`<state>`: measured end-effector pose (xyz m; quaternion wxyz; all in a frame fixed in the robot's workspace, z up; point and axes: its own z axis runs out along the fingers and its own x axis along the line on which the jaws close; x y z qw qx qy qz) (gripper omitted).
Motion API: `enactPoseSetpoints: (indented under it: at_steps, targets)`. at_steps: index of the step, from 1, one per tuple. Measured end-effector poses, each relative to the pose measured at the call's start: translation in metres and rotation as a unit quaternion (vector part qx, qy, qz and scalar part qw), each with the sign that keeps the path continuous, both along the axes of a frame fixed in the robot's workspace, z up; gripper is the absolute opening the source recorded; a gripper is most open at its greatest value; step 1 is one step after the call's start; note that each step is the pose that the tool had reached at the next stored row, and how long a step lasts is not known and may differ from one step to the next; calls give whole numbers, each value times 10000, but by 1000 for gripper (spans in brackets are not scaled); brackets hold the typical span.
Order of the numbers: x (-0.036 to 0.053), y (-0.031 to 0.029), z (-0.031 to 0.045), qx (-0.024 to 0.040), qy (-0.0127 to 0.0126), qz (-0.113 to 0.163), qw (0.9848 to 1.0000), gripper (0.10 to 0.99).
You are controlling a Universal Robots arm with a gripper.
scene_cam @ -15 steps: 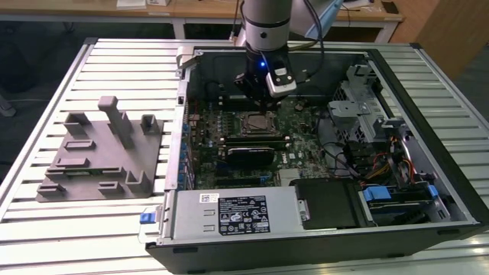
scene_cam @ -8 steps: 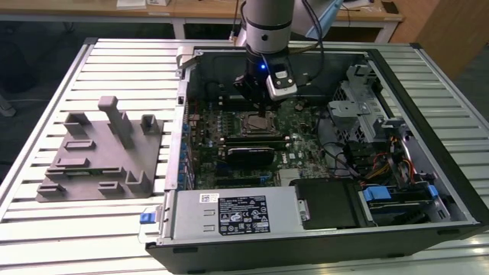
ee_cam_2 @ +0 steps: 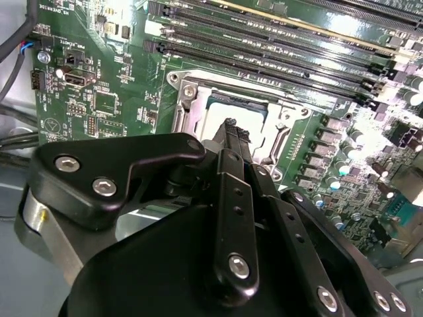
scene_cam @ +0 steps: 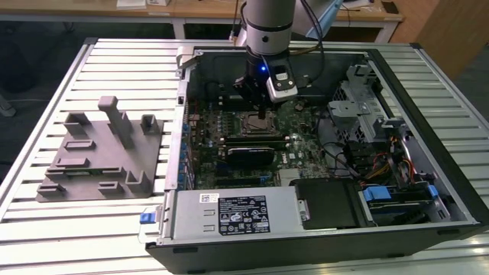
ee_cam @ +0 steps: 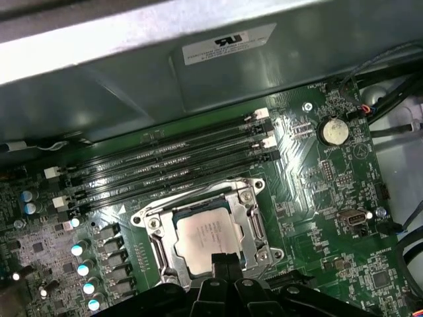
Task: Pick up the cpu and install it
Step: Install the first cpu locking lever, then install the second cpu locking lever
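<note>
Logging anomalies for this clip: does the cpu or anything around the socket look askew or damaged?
Nothing stands out. The cpu lies flat and square inside the socket frame, with the claw right above its edge. No visible damage on the motherboard.

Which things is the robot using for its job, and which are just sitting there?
For the job:
- cpu, lying in the socket
- gripper, right above the cpu
- motherboard

Just sitting there:
- grey fixture on the table, beside the case
- coin battery
- memory slots
- cables
</note>
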<state>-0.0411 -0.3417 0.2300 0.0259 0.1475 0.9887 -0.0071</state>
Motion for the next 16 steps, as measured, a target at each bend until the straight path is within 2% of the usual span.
enactPoseSetpoints:
  at_steps: [10,16]
  targets:
    - [0,-9,0,0,0,1,10000,106]
    - [0,-9,62,0,0,0,10000,106]
